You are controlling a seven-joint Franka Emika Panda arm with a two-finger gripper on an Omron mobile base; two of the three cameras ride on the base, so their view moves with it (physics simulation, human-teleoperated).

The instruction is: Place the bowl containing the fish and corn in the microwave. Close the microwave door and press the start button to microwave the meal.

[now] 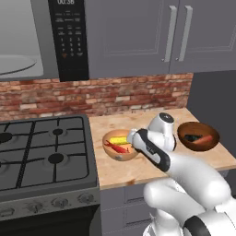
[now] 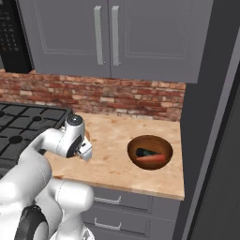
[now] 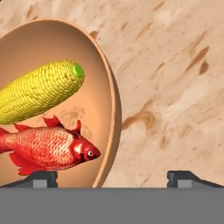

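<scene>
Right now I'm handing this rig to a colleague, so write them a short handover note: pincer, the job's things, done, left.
Pincer: open, low over the near rim of the bowl, one tip inside, one outside; nothing gripped.
Bowl on the counter right of the stove, holding the corn and fish.
Microwave cavity open, up left.
Done: approach only.
Left: grip rim, load bowl, close door, press start.
A darker second bowl sits further right; leave it.

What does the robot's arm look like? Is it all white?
Mostly white. The arm is made of smooth, rounded, glossy segments with dark bands at the joints and a round grey cap on one joint. Its end effector has two small dark finger tips.
</scene>
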